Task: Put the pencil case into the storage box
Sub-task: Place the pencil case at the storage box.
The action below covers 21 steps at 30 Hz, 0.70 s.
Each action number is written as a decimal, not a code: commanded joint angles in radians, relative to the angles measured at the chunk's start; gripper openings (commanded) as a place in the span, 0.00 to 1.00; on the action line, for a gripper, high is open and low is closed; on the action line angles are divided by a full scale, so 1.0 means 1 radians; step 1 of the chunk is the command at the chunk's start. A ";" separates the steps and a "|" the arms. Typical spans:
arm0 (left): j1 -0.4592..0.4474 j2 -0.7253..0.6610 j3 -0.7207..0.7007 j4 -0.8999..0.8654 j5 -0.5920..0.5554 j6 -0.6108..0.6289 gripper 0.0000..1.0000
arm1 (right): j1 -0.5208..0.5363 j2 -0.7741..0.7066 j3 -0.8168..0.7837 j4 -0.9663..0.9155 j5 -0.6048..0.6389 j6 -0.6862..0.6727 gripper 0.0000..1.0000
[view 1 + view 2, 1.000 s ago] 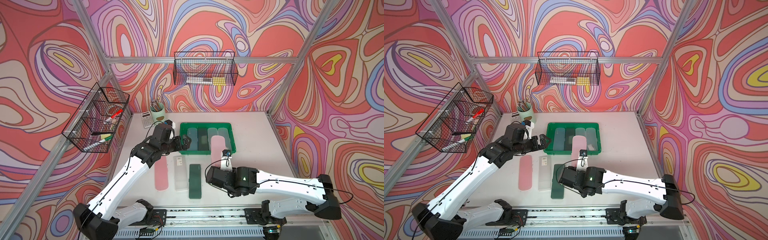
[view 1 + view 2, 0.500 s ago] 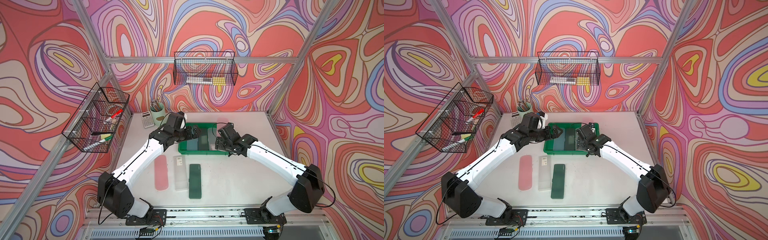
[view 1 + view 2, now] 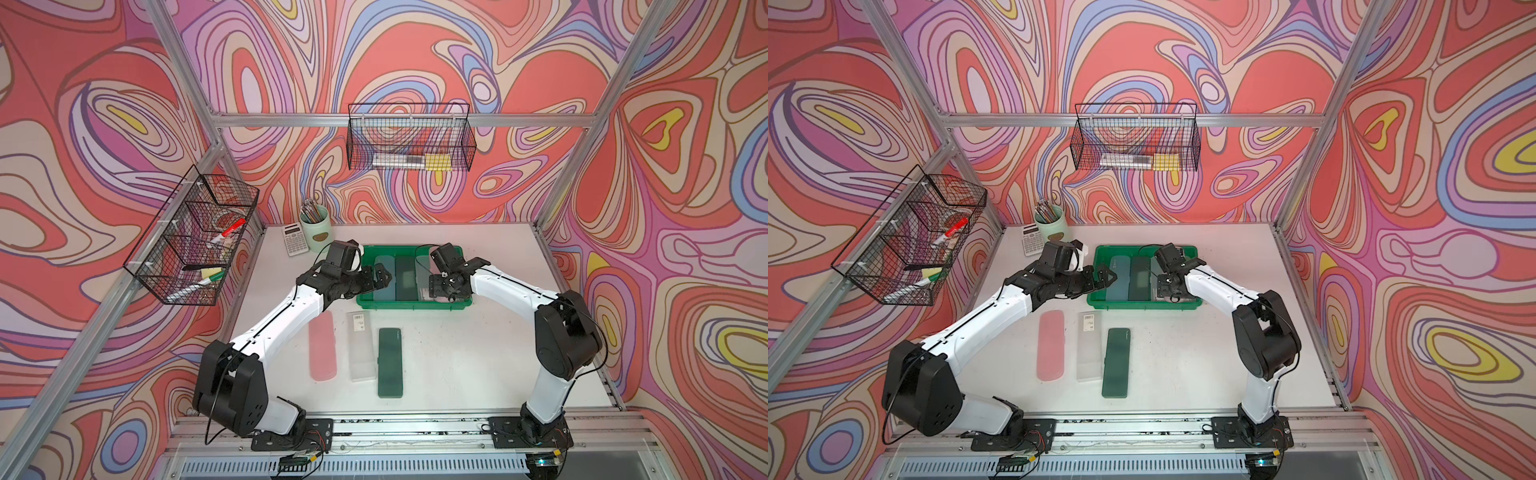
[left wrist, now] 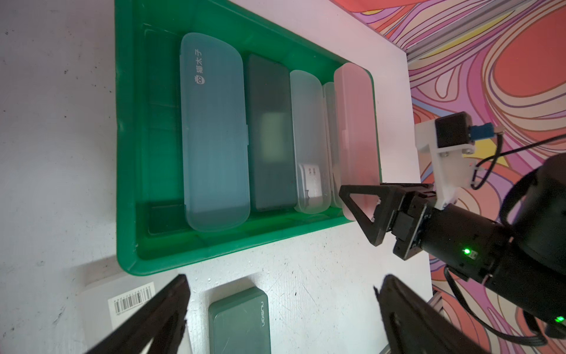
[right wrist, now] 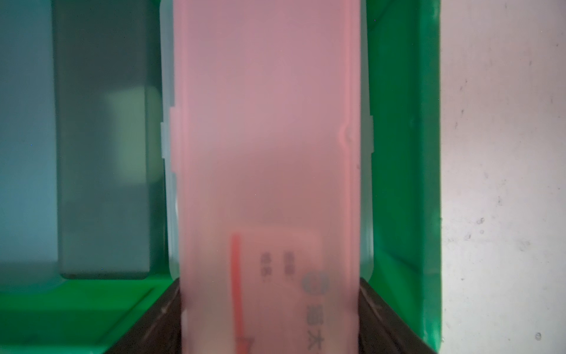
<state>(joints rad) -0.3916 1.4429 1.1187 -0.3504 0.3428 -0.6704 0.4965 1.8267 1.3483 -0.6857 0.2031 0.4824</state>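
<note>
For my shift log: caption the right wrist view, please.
Right pincer shut on the pink pencil case, poised over a clear case beside the green storage box wall.

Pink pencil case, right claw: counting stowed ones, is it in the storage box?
Not released: right claw grips pink pencil case over storage box, above clear case.

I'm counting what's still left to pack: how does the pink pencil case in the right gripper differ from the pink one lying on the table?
The gripped pink case is clamped in the right gripper; the table pink case lies free. The gripped pink case is over the storage box, above a clear case; the table pink case lies in front of the box. Both are long, frosted pink.
</note>
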 commanded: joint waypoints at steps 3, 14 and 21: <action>0.037 -0.062 -0.060 0.050 0.025 -0.011 0.99 | -0.013 0.030 0.029 0.016 0.058 -0.015 0.70; 0.048 -0.085 -0.075 0.026 0.025 0.008 0.99 | -0.039 0.085 0.045 0.009 0.088 0.007 0.76; 0.050 -0.132 -0.112 -0.001 0.007 0.020 0.99 | -0.038 0.086 0.059 -0.016 0.119 0.013 0.94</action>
<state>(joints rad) -0.3481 1.3468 1.0256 -0.3302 0.3565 -0.6735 0.4618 1.9079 1.3819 -0.6918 0.2836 0.4877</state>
